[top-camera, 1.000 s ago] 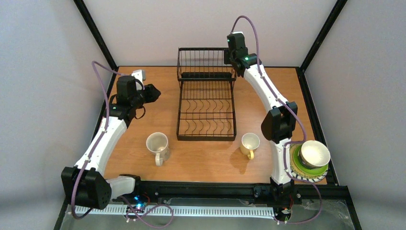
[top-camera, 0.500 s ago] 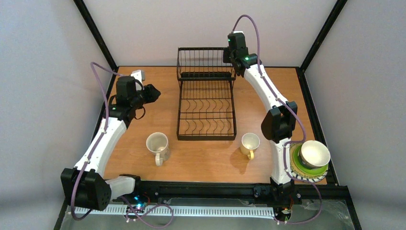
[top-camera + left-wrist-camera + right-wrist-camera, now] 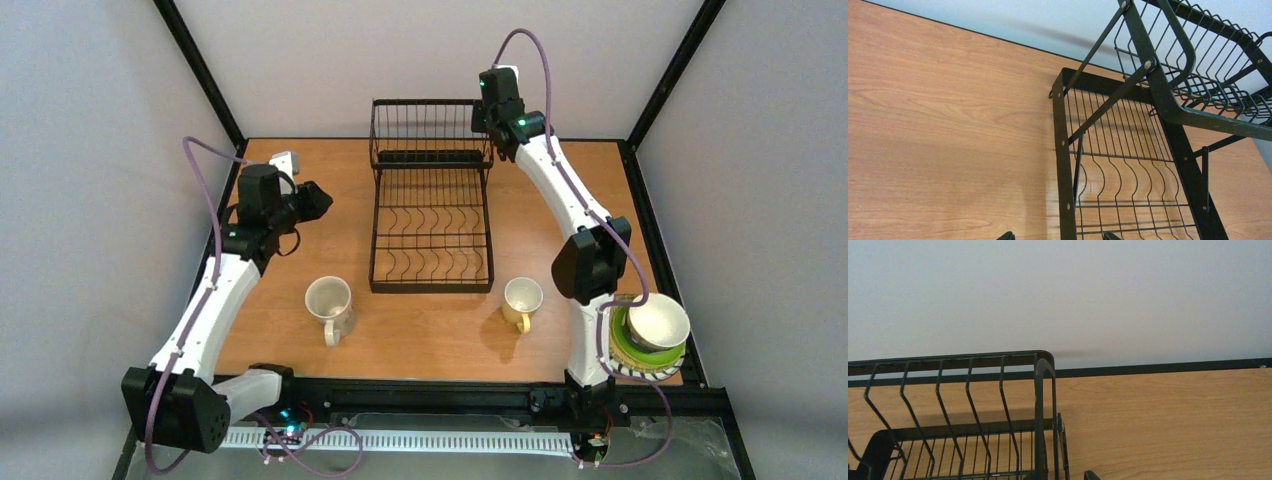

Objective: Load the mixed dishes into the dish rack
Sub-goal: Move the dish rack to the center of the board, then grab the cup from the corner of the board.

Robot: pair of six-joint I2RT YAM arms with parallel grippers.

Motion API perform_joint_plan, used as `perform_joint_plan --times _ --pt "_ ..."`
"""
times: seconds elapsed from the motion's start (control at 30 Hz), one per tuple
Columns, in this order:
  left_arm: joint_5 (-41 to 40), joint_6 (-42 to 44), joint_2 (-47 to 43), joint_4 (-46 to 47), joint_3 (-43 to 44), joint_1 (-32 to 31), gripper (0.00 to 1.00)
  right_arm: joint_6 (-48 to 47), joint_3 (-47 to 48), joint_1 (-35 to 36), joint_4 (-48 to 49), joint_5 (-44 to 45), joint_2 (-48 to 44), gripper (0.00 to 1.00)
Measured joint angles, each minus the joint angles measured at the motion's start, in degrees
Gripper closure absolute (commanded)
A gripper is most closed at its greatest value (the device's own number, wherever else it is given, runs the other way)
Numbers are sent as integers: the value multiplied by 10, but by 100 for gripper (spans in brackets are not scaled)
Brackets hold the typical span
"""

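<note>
The left fingers (image 3: 1007,235) stand wide apart with nothing between them; only their two tips show at the bottom edge of the left wrist view. They hang above the bare wooden worktop (image 3: 430,340), left of the dish rack (image 3: 431,289) and clear of it, and point toward the place where its raised basket meets the low tray of curved slots.

Of the right fingers (image 3: 1090,475) one tip shows at the bottom edge of the right wrist view. It is just right of the basket's far right corner post, with a strip of bare wood between tip and post. The other tip is lost among the black wires. They look partly apart and grip nothing that can be seen.

The rack sits at the middle of the worktop, basket end at the far side, and no dish is in it. The white mug (image 3: 329,300) stands near its front left corner and the cream-yellow mug (image 3: 523,297) near its front right corner, both upright with handles toward the front. At the near right corner, partly behind the right arm, a white bowl (image 3: 657,320) tops a stack above the lime-green plate (image 3: 628,353) and a white plate (image 3: 648,373).
</note>
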Motion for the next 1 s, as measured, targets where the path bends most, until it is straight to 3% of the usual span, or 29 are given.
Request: perform_joint_plan --times 0.4,0.73,0.9,1.0 --pt "-4 -1 -37 -42 -3 0 0 12 -19 2 -15 15 -69 49" --pt "-3 -8 -107 -114 -7 0 0 14 -102 3 -14 10 -215 49" --pt "8 -17 -151 -155 -8 0 0 15 -222 9 30 -13 -306 43" --pt "18 -22 -171 -175 -8 0 0 11 -297 12 73 -48 -360 25"
